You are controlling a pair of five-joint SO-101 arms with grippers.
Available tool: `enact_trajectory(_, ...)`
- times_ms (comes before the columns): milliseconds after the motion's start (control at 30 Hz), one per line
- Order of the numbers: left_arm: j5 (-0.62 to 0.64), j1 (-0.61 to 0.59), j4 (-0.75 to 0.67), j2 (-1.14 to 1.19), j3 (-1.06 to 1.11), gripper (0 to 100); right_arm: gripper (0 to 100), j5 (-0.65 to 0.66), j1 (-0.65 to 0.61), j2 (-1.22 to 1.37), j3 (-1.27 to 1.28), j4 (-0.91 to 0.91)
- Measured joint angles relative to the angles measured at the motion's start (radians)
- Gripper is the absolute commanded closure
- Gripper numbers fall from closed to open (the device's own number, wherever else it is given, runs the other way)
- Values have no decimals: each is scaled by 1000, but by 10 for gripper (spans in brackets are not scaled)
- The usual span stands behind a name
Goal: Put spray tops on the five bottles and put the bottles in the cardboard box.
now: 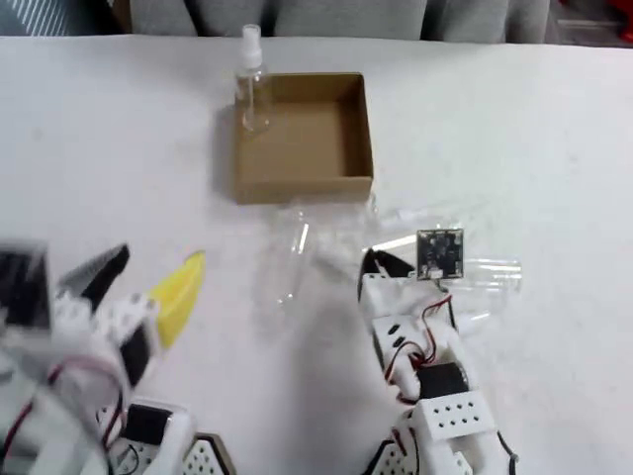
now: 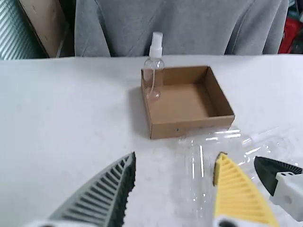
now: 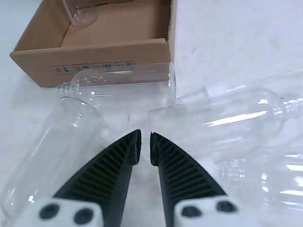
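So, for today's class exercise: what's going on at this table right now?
Two robot arms face a cluster of clear bottles lying on the table in front of a cardboard box. One capped bottle, spray top on, stands in a corner of the box. The left gripper is open and empty, near the cluster. The right gripper is almost closed, holds nothing, and sits low among the loose bottles.

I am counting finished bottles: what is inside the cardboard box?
One clear bottle with a spray top stands in a far corner of the cardboard box. The high view shows brown floor around it; nothing looks covered.
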Motion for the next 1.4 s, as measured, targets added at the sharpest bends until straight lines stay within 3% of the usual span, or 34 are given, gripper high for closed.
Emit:
enact_trajectory(167, 0, 49, 2, 212, -3, 756, 982, 0, 63, 0, 0, 28)
enact_trajectory(367, 38, 278, -55, 382, 144, 991, 982, 60, 138, 0, 0, 64)
enact_trajectory(533, 69, 390, -338, 393, 325, 963, 982, 187, 163, 0, 0, 91)
enact_trajectory(733, 83, 485, -756, 394, 592, 979, 982, 203, 160, 0, 0, 91)
enact_trajectory(933, 215, 516, -1126, 543, 733, 979, 982, 209, 167, 0, 0, 91)
enact_trajectory(1100, 226, 540, -1192, 683, 744, 979, 982, 210, 164, 0, 0, 91)
enact_trajectory(1400, 226, 549, -1155, 908, 743, 979, 982, 212, 163, 0, 0, 91)
